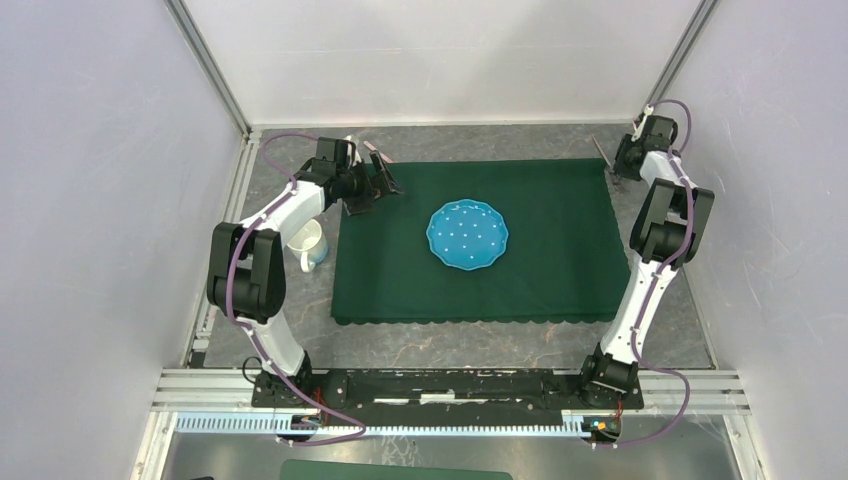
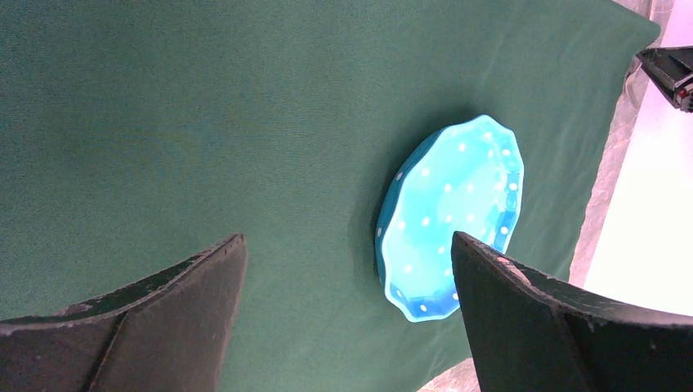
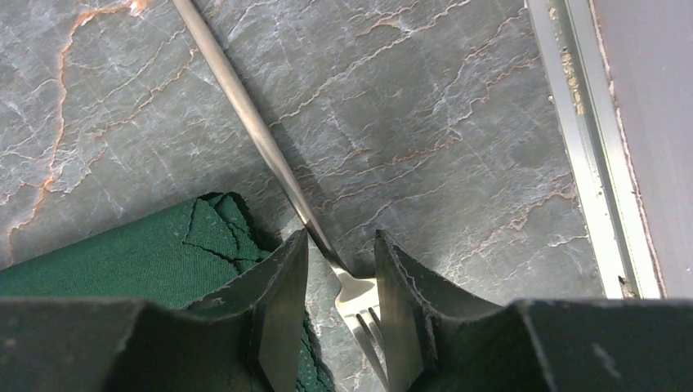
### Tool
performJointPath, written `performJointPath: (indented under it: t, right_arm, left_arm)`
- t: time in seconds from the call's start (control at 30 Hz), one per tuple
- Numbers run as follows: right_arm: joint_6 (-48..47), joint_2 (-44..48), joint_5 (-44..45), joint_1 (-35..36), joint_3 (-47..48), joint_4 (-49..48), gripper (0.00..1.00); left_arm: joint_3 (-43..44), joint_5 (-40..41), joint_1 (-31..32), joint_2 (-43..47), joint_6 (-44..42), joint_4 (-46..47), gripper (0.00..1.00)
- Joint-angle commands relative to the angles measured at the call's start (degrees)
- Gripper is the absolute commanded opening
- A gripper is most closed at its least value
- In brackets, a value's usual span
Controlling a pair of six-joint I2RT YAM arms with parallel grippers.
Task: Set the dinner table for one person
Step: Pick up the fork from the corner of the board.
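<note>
1. The dinner table (image 1: 450, 345) is covered in the middle by a dark green cloth (image 1: 560, 260). A blue dotted plate (image 1: 467, 236) is seen at the centre of that cloth, so this part is judged done.
2. A white mug (image 1: 310, 245) stands on the bare table just beside the cloth's left edge, partly hidden by the left arm. It is judged not yet placed.
3. A fork (image 3: 245, 114) lies on the bare table at the cloth's far right corner, well apart from the plate, and is still to be brought beside it.
4. The right gripper (image 3: 341, 241) is held low over the fork's neck, its jaws part-open with one on each side. A gap is seen beside the fork, so nothing is judged to be clamped yet.
5. The left gripper (image 2: 349, 238) is held fully open and empty above the cloth's far left corner.
6. A pinkish handle, likely of other cutlery, is seen at the cloth's far left edge, and the task is judged to be at an early to middle stage.
</note>
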State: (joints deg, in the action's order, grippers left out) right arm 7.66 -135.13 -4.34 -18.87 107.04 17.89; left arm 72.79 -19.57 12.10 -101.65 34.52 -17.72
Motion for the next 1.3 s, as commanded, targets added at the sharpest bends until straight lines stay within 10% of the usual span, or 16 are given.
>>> performJointPath:
  t: [0.0, 0.33, 0.6, 1.27]
  right_arm:
    - [0.25, -0.08, -0.70, 0.39, -0.43, -2.08, 0.41]
    - [-0.79, 0.04, 0.23, 0.85, -3.14, -2.46, 0.30]
    - [-0.04, 2.19, 1.14, 0.94, -9.46, -4.13, 0.00]
    - [0.84, 8.61, -5.70, 1.89, 4.55, 2.94, 0.00]
  left_arm:
    - [1.30, 0.23, 0.21, 0.66, 1.16, 0.40, 1.00]
    - [1.65, 0.03, 0.21, 0.06, 1.05, 0.37, 1.00]
    - [1.80, -0.11, 0.21, -0.13, 0.90, 0.46, 1.00]
    - [2.85, -1.62, 0.21, -1.34, 1.22, 2.03, 1.00]
